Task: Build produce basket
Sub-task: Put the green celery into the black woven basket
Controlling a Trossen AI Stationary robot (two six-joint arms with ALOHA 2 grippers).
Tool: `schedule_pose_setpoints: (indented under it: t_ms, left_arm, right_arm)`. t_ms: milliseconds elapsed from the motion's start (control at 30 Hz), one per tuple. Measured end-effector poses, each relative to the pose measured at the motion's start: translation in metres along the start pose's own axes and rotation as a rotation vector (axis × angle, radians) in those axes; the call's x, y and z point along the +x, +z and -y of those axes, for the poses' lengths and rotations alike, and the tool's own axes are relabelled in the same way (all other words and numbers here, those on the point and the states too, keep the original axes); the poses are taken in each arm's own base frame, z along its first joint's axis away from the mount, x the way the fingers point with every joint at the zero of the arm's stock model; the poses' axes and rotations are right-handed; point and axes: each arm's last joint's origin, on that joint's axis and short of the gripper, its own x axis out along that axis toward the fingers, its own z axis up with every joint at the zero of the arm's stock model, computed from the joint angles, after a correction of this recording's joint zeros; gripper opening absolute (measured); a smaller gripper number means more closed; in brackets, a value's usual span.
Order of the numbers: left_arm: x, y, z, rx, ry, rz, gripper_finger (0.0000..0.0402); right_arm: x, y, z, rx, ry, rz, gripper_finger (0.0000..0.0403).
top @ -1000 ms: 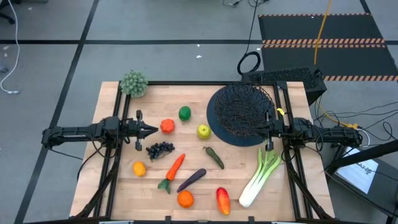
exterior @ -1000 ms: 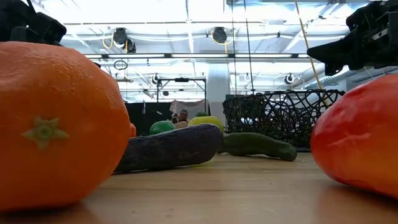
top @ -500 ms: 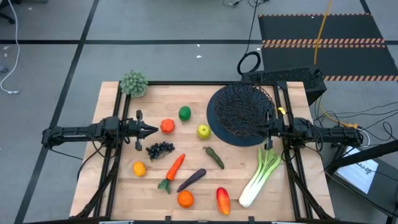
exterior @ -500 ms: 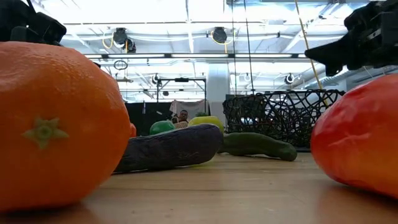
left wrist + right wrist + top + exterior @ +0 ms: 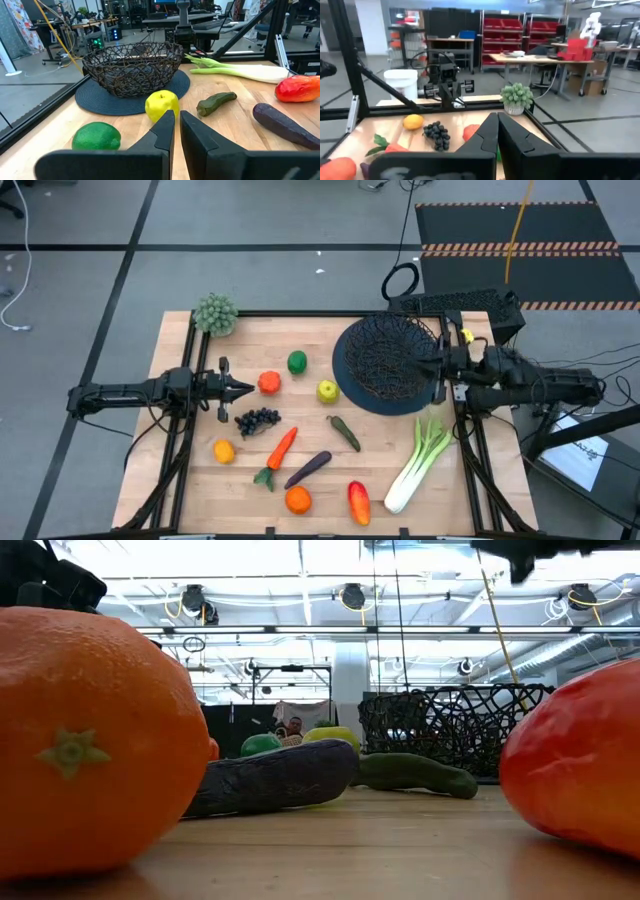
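The produce lies spread over the wooden table: tomato [image 5: 269, 382], lime [image 5: 297, 362], apple [image 5: 327, 391], grapes [image 5: 257, 420], pickle [image 5: 345, 432], carrot [image 5: 279, 450], eggplant [image 5: 308, 469], orange [image 5: 298, 499], pepper [image 5: 358, 502] and leek [image 5: 415, 465]. The black wire basket [image 5: 388, 360] stands on a dark round mat at the far right and holds nothing. My left gripper [image 5: 245, 389] hovers shut at the left, pointing level at the tomato. My right gripper [image 5: 437, 370], shut on nothing, is raised high beside the basket's right rim; it points level across the table.
A pale bushy clump [image 5: 215, 313] sits at the far left corner. A small yellow-orange fruit [image 5: 223, 450] lies near the left edge. Black frame rails run along both table sides. Bare wood shows between the basket and the lime.
My right gripper has risen well above the table beside the basket, most of it in the last half second, staying shut and level; in the low view it has climbed to the top edge. The produce and the basket have not moved.
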Motion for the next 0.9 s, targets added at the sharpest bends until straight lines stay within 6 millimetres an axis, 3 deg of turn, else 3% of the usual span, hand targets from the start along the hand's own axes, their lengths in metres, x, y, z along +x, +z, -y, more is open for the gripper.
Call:
schedule_pose_setpoints:
  t_ms: [500,733,900]
  left_arm:
    - [0.0,0.0,0.0,0.0,0.0,0.0,0.0033]
    - [0.0,0.0,0.0,0.0,0.0,0.0,0.0033]
    - [0.0,0.001,0.0,0.0,0.002,0.017,0.0033]
  right_arm:
    - [0.038,0.14,-0.006,0.078,0.06,-0.027,0.0]
    - [0.062,0.174,-0.01,0.071,0.058,-0.076,0.0]
    - [0.079,0.174,-0.013,0.068,0.058,-0.096,0.0]
